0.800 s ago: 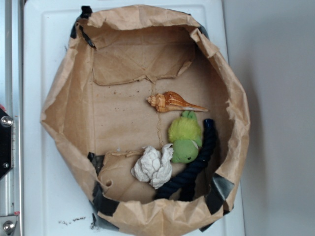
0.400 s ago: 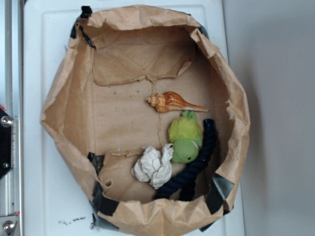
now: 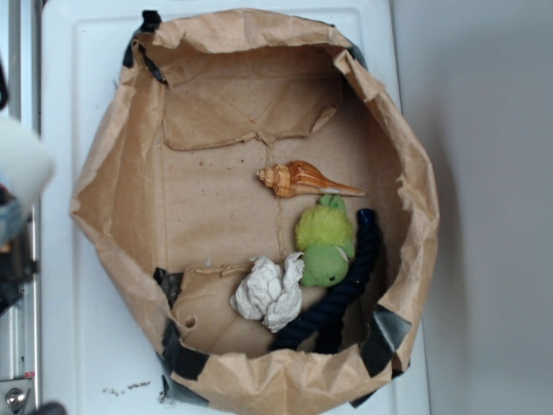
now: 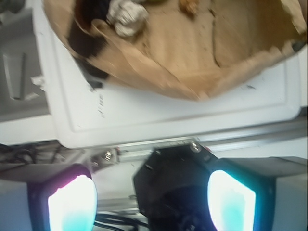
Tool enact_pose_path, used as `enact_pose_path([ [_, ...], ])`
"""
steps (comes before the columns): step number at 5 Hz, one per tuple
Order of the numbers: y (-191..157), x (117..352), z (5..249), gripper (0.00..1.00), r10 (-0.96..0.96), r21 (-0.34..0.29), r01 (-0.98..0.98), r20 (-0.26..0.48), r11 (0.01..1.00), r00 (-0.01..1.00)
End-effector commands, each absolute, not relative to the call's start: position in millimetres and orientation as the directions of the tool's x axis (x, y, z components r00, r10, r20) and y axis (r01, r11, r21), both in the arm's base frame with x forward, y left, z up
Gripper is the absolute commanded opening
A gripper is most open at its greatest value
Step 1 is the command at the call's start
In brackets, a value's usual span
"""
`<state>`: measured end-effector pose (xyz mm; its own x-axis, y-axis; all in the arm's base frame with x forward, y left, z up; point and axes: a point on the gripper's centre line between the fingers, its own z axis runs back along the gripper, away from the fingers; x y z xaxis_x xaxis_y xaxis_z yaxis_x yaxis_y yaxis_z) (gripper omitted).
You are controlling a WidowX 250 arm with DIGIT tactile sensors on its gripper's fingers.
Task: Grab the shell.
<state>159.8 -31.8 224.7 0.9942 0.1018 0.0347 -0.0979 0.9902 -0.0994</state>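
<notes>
The shell (image 3: 307, 180) is orange-brown with cream stripes and lies on the floor of the open brown paper bag (image 3: 112, 164), knobbly end left, thin tip pointing right. In the wrist view only a blurred orange bit of the shell (image 4: 188, 6) shows at the top edge. My gripper (image 3: 15, 186) is a blurred pale shape at the far left edge, outside the bag and well away from the shell. In the wrist view the gripper (image 4: 151, 195) is open and empty, its two glowing pads (image 4: 72, 204) far apart.
A fuzzy green plush toy (image 3: 326, 242), a crumpled white paper ball (image 3: 270, 292) and a dark blue rope (image 3: 346, 290) lie in the bag below the shell. The bag stands on a white tray (image 3: 60, 328). A metal rail with a black mount (image 4: 178, 178) lies under the gripper.
My gripper has come into the exterior view at the left edge, where before only the rail and black mount showed. Nothing in the bag has moved.
</notes>
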Motion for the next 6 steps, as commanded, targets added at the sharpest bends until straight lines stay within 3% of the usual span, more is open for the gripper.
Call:
enact_pose_path([
  [1, -9.8, 199.1, 234.2, 1.00, -0.127, -0.147, 0.164, 0.232, 0.975, 0.964],
  [3, 1.8, 260.1, 218.4, 1.00, -0.143, -0.130, 0.186, 0.286, 0.974, 0.948],
  [4, -4.0, 278.3, 197.0, 1.00, -0.225, -0.050, 0.256, 0.342, 0.965, 0.913],
  [6, 39.0, 288.2, 139.2, 1.00, -0.277, 0.068, 0.269, 0.294, 0.961, 0.915],
])
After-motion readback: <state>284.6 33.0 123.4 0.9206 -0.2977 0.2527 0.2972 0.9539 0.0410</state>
